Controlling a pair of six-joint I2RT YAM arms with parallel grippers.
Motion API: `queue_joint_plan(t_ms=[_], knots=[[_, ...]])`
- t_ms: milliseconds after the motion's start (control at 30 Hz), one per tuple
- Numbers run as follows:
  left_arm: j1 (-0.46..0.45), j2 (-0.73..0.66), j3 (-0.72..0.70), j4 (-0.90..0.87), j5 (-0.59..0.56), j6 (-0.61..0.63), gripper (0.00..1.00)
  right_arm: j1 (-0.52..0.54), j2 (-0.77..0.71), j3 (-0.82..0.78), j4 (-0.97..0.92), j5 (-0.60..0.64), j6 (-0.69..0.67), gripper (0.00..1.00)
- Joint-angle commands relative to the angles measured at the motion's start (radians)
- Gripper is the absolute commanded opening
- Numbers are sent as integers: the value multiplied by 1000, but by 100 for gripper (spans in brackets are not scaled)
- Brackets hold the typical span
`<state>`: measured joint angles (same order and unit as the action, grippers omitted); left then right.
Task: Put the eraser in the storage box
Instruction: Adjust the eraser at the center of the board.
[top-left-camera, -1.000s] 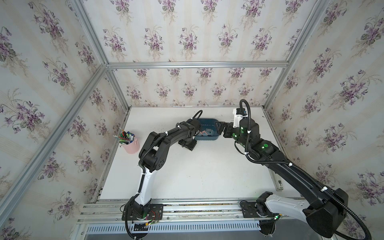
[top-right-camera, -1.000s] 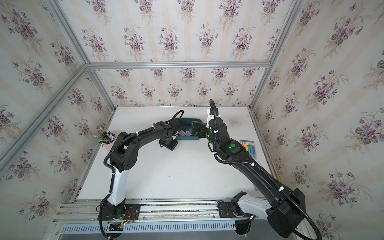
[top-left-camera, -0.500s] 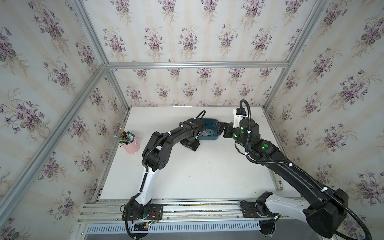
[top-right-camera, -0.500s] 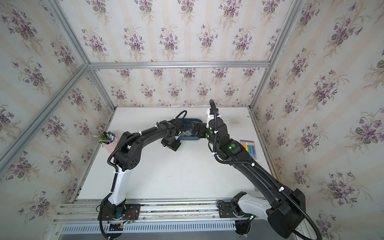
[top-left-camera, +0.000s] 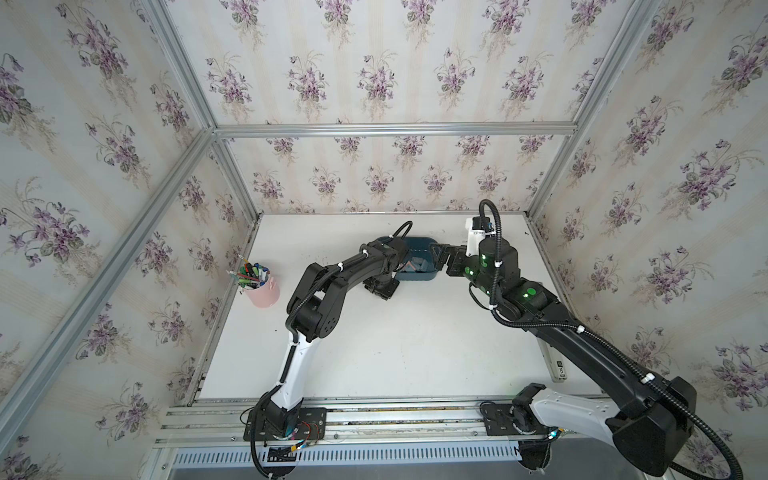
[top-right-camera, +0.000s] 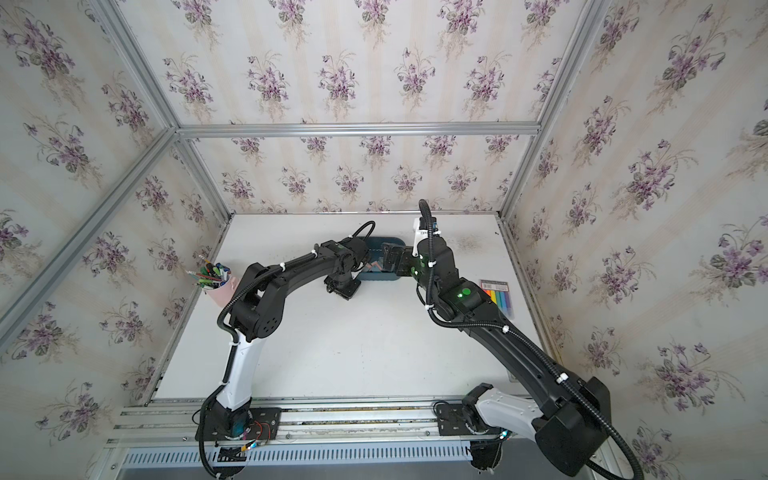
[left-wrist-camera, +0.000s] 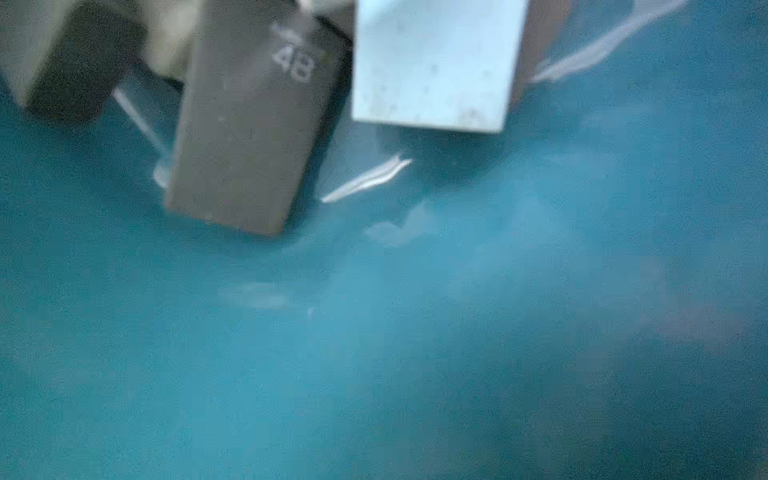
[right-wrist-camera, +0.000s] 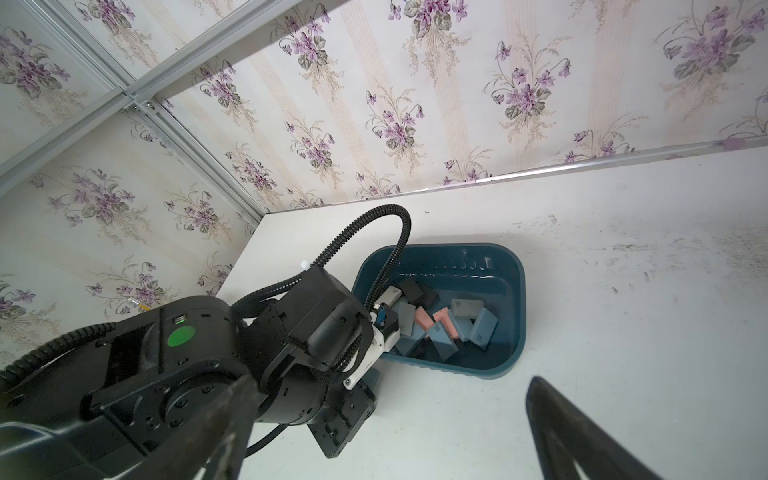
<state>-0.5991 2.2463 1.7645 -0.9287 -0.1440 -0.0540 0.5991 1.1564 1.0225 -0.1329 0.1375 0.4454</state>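
Note:
The dark teal storage box (top-left-camera: 419, 275) (top-right-camera: 380, 277) sits at the back middle of the white table. Several erasers lie in it, grey, blue, pink and black (right-wrist-camera: 446, 326). The left wrist view looks closely at the box floor (left-wrist-camera: 415, 332), a grey eraser marked 4B (left-wrist-camera: 245, 137) and a pale blue one (left-wrist-camera: 432, 62). My left gripper (top-left-camera: 380, 286) (top-right-camera: 341, 286) hangs at the box's near-left rim, its fingers hidden. My right gripper (top-left-camera: 444, 257) (top-right-camera: 390, 259) hovers at the box's right end, open and empty, two dark fingers (right-wrist-camera: 582, 436) in view.
A pink pen cup (top-left-camera: 262, 291) (top-right-camera: 220, 291) stands at the table's left edge. A striped coloured pack (top-right-camera: 498, 297) lies near the right edge beside the right arm. Papered walls with metal frames close in the table on three sides.
The left arm has edged slightly right, toward the box. The right arm has stayed still.

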Motion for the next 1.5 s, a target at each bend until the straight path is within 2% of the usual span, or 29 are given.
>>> queue_joint_plan(t_ms=[0, 367, 833, 967, 1067, 1133, 1467], knots=[[4, 26, 6, -23, -71, -2, 44, -1, 2, 5, 15, -3, 6, 100], [10, 71, 91, -87, -90, -51, 48, -1, 9, 14, 19, -8, 2, 100], [12, 114, 156, -157, 64, -139, 51, 0, 6, 39, -3, -3, 0, 100], [10, 101, 136, -134, 129, -172, 59, -1, 8, 37, -1, -6, 1, 100], [9, 69, 87, -77, 141, -192, 56, -1, 7, 33, 1, -9, 3, 100], [8, 50, 53, -37, 154, -199, 45, -1, 4, 31, 2, -9, 3, 100], [5, 25, 10, 17, 104, -231, 44, -1, -3, 29, 5, -14, 2, 100]])
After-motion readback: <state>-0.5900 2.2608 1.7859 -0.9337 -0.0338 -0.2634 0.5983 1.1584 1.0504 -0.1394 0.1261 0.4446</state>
